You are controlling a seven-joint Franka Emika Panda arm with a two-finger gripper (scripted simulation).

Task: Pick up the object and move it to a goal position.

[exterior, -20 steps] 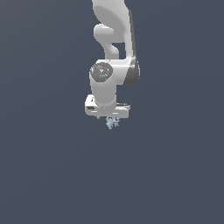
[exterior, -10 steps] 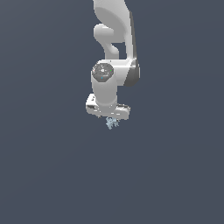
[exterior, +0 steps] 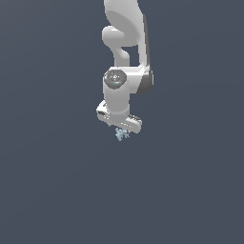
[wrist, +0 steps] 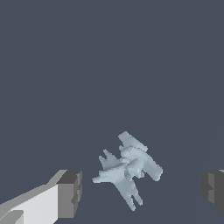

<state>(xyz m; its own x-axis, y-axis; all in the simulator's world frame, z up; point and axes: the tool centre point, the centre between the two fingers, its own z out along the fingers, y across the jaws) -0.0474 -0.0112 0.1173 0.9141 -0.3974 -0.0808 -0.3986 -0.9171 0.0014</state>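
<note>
1. Object [wrist: 127, 169]: pale light-blue, plain, no pattern.
2. Gripper [wrist: 140, 192]: white body, grey fingertip pads [wrist: 70, 194].
3. Arm [exterior: 125, 47]: white with dark grey joint bands.
4. Background: flat dark slate-blue.

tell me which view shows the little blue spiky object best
The wrist view. There the object fills much of the frame, its pale blue prongs distinct, lying between the open gripper fingers with gaps on both sides. The exterior view shows it only as a tiny speck just under the gripper.
</note>
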